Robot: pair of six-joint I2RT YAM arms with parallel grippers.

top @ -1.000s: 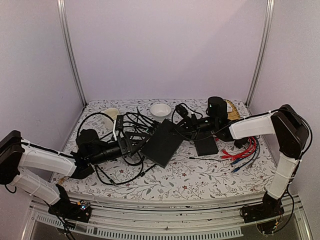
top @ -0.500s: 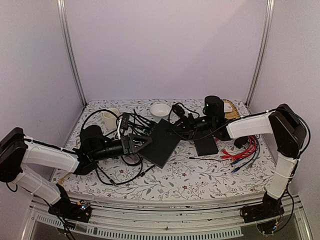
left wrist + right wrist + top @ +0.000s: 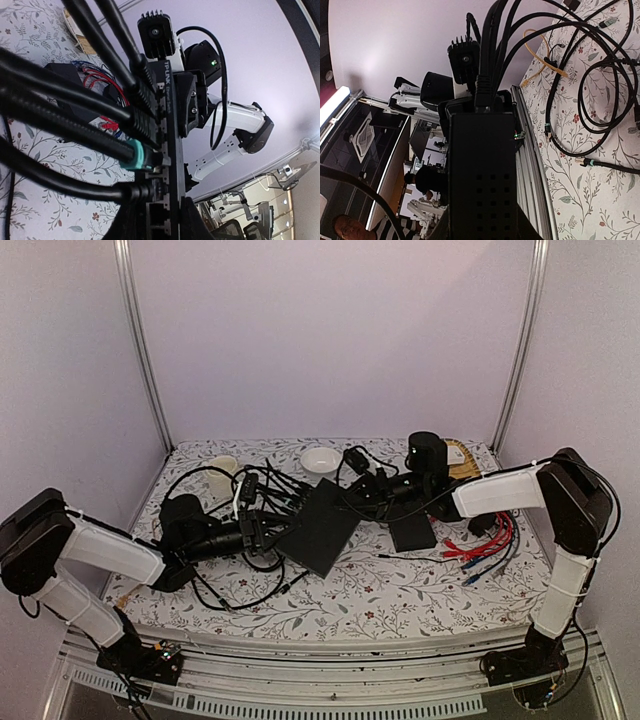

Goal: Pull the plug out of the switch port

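**Overhead view.** The switch (image 3: 322,525) is held up above the middle of the desk (image 3: 400,590). It is turned diagonally, with its port edge toward the left arm. I have 2 arms at it.

- The right end effector (image 3: 372,490) is clamped on the switch's far right corner. In the right wrist view the vented black casing fills the gap between its fingers.
- The left end effector (image 3: 262,532) sits at the port edge, among a tangle of black cables (image 3: 262,490).

**Left wrist view.** The port row runs down the frame. Black plugs (image 3: 144,100) are seated in the upper ports, a teal-booted plug (image 3: 140,156) sits below them, and 1 more black plug sits under that. The left fingers (image 3: 192,227) frame the bottom of the port edge and stand fairly close together. I cannot tell whether they pinch a plug, the casing, or nothing.

**On the desk.** A second black box (image 3: 412,532) lies just right of the switch, and a bundle of red cables (image 3: 485,540) lies farther right. A white bowl (image 3: 321,459) stands behind the switch.
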